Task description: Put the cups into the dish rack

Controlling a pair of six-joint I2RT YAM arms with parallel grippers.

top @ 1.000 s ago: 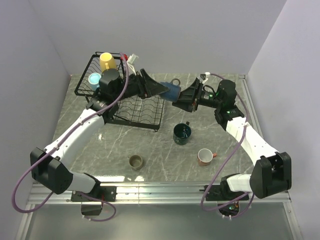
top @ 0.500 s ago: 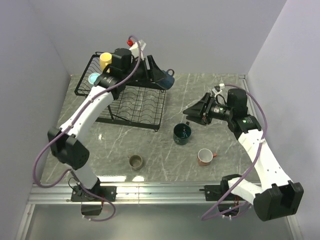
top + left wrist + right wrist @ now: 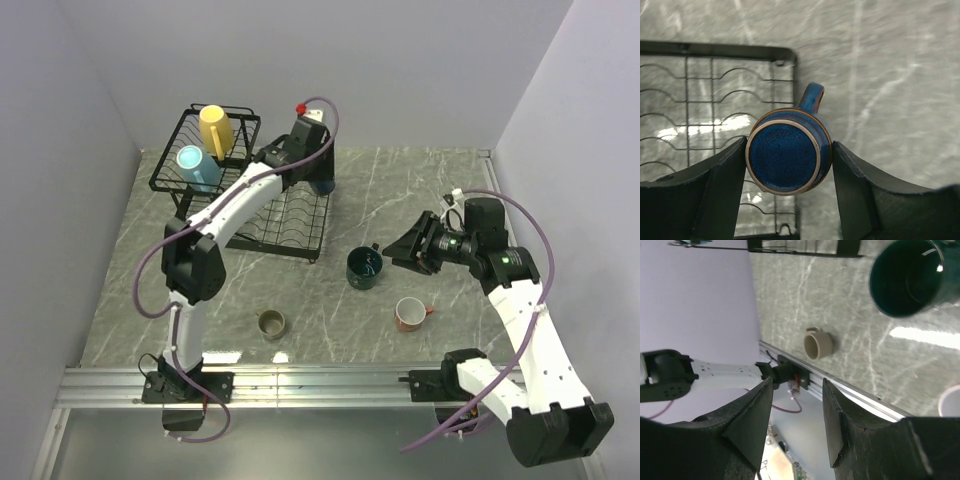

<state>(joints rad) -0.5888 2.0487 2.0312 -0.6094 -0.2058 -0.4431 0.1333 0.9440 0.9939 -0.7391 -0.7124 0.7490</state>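
1 navy mug (image 3: 784, 161), clamped in left gripper (image 3: 788, 151), mouth hidden

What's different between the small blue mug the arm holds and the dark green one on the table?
The navy mug is gripped in the left arm's jaws by the dish rack's corner; the teal mug stands free on the table. The navy mug shows its base to the wrist camera; the teal mug sits upright, mouth up. Navy is speckled blue, teal dark green. Both are glazed with one handle.
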